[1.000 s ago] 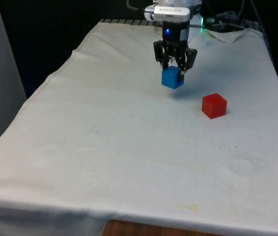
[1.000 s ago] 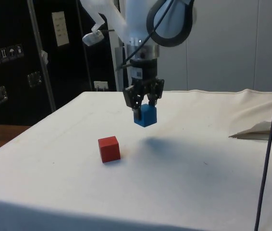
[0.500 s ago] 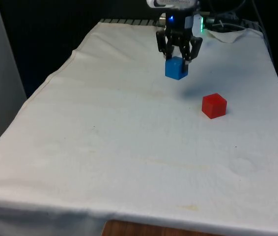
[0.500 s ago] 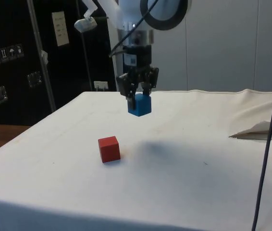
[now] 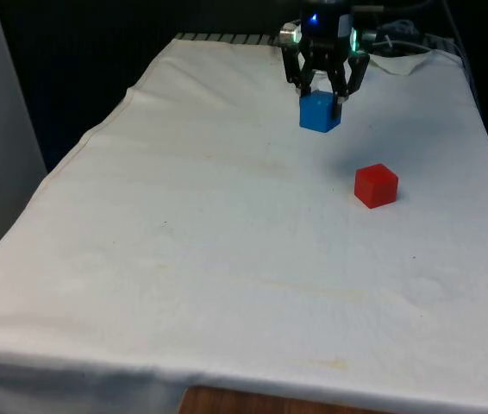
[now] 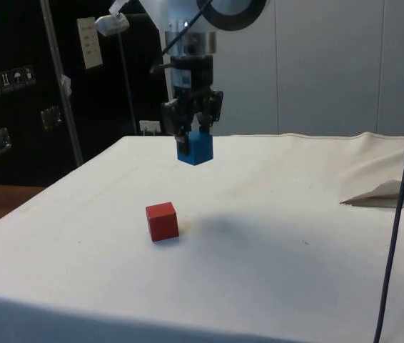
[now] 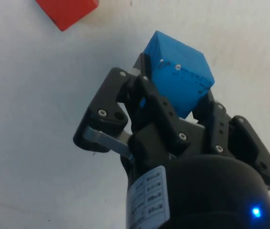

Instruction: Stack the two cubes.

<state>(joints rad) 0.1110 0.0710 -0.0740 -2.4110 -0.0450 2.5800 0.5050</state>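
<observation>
While airborne, the claw [image 5: 322,95] shows the blue cube's [image 5: 319,113] top between its fingers.

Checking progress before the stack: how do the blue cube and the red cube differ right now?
The blue cube is shut in the black tool and hangs clear above the white cloth; the red cube rests on the cloth, untouched. The blue one sits farther back, toward the front view's left of the red one. Both look like similar-sized plain cubes.
</observation>
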